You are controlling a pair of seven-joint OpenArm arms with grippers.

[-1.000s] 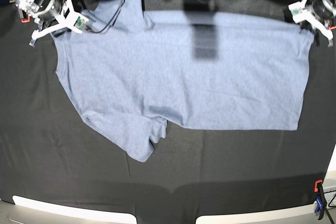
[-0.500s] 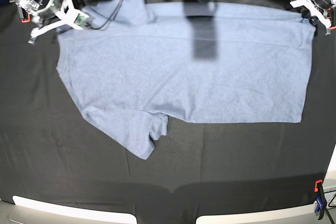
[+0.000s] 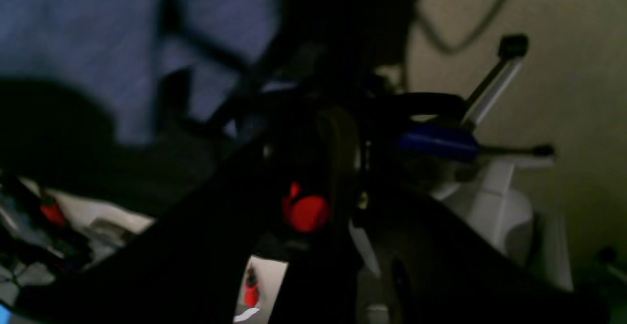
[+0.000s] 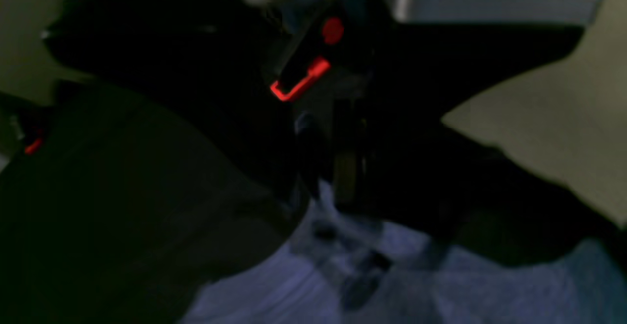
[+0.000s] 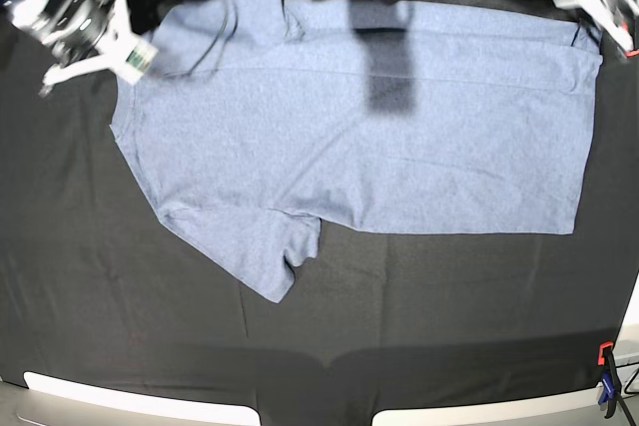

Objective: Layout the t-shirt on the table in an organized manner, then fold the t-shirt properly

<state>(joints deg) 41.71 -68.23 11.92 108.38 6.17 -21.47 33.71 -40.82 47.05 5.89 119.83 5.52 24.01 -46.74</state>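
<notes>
The light blue-grey t-shirt (image 5: 379, 137) lies spread flat across the far half of the black-clothed table (image 5: 399, 326), with one sleeve pointing toward the front at the left. My right gripper (image 5: 138, 52) is at the shirt's far left corner by the other sleeve, partly open. The dark, blurred right wrist view shows that gripper (image 4: 338, 186) partly open with shirt cloth (image 4: 441, 289) below it. My left gripper (image 5: 584, 22) is at the shirt's far right corner, partly open. The left wrist view is dark, with the shirt (image 3: 73, 35) at the upper left.
A red and blue clamp (image 5: 605, 376) stands at the table's front right corner. The light rim (image 5: 140, 401) runs along the front edge. A dark shadow band (image 5: 387, 57) crosses the shirt's far middle. A blue-handled clamp (image 3: 436, 142) and a red clamp (image 4: 299, 81) sit at the far corners.
Both grippers moved toward the table's far edge, and the shirt slid with them. Its far edge now sits close to the back of the table and the cloth looks flatter.
</notes>
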